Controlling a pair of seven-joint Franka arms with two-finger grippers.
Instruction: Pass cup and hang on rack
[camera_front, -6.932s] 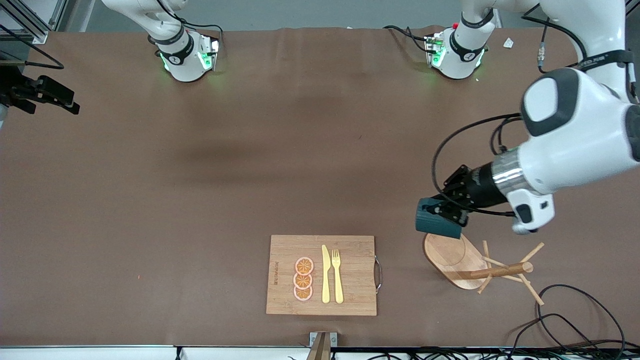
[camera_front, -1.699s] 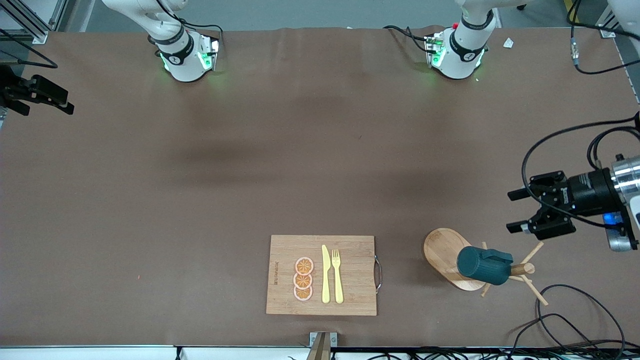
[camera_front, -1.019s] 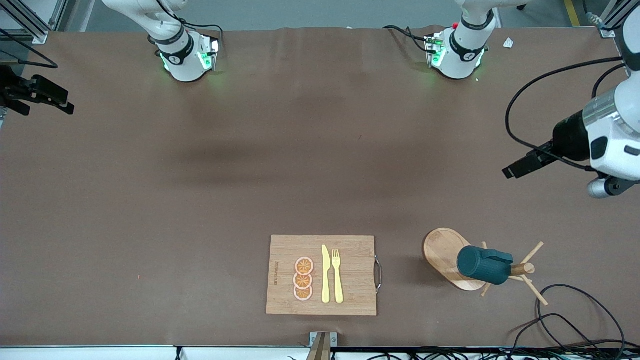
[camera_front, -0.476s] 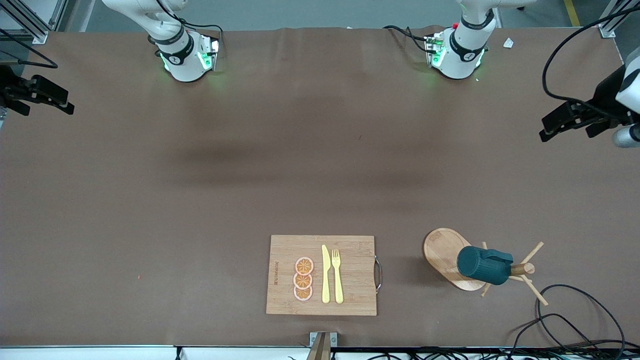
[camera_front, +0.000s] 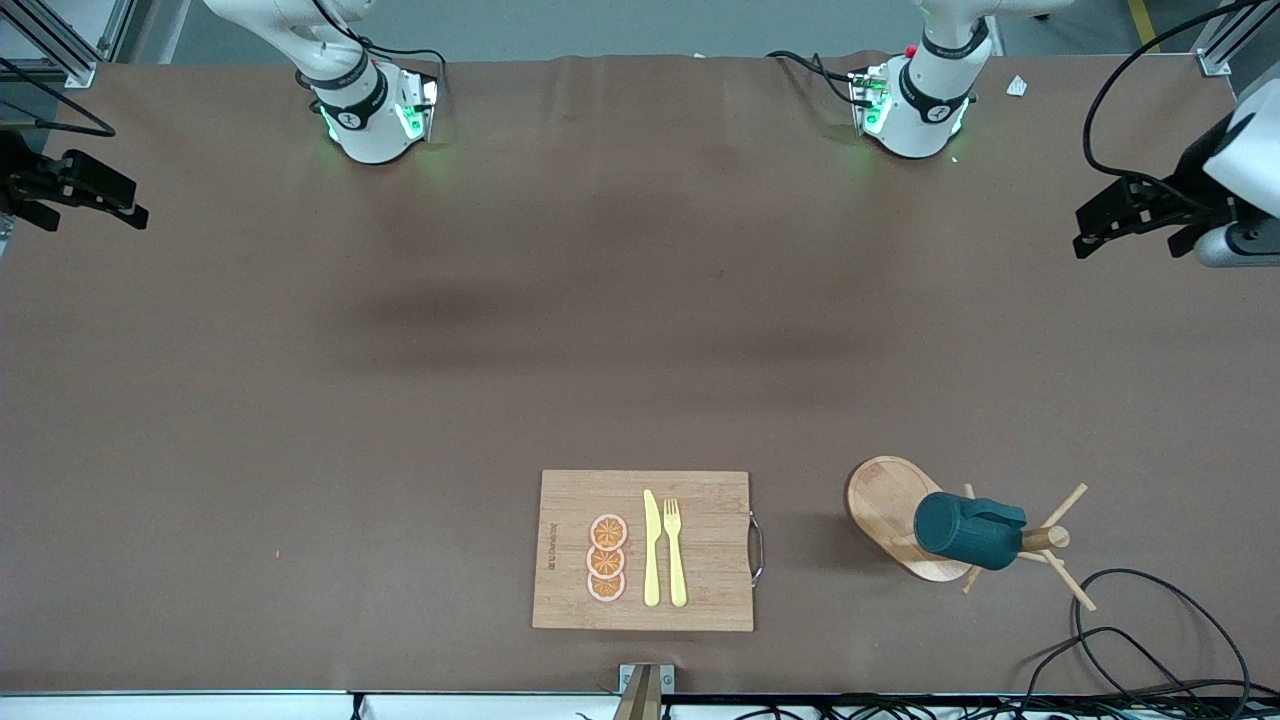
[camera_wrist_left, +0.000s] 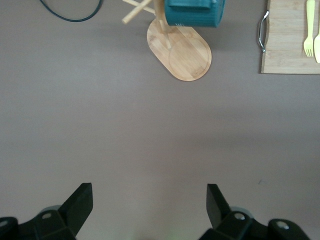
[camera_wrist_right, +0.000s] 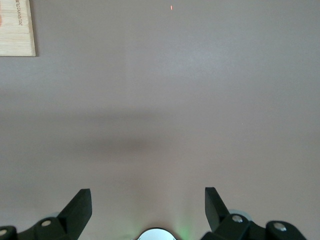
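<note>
Lower right in the front view, the cup (camera_front: 968, 531) hung sideways on the rack (camera_front: 900, 510), its inside hidden. Both hands hovered spread wide and empty: left hand (camera_front: 1125, 222) at the right edge, right hand (camera_front: 75, 190) at the left edge.

Cup (camera_wrist_left: 191, 12): hung on rack (camera_wrist_left: 180, 50)
Board (camera_wrist_left: 289, 40): beside rack, fork (camera_wrist_left: 308, 30) on it
Left gripper (camera_wrist_left: 149, 202): fingers spread, over bare tabletop (camera_wrist_left: 150, 130)
</note>
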